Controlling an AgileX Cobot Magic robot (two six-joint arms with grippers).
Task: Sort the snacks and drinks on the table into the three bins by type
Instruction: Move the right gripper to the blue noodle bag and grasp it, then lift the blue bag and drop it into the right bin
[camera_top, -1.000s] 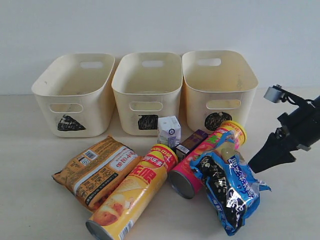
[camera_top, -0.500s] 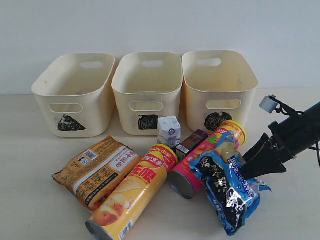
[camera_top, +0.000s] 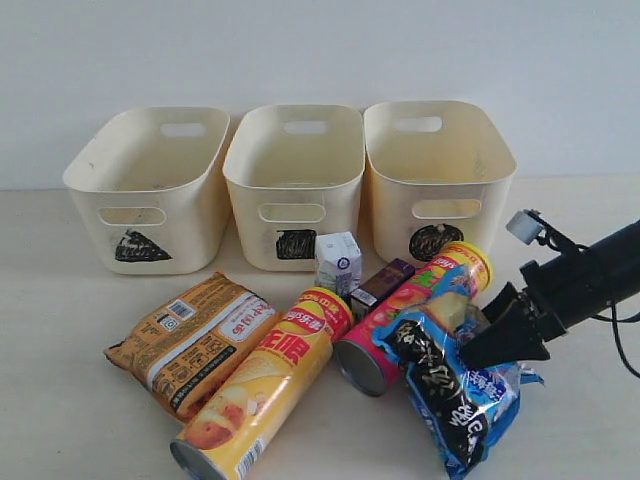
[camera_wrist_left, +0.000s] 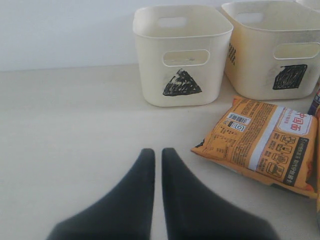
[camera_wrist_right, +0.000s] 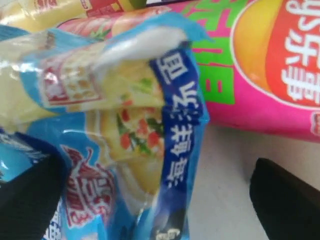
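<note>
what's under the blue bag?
The blue bag lies partly over the pink tube. Whether anything else sits beneath it cannot be seen; the bag covers that patch of table.

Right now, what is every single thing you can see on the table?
bins: three, cream, back row: triangle bin, square bin, circle bin.
chip tubes: two, yellow tube, pink tube, lying in front of the bins.
bags: two, orange-brown bag left, blue-black bag right, against the pink tube.
cartons: two, white carton upright, purple carton beside it, just before the bins.
table: one, pale beige, under everything.
left gripper: one, black, shut, above the table.
right gripper: one, black, open, astride the blue-black bag's end.
</note>
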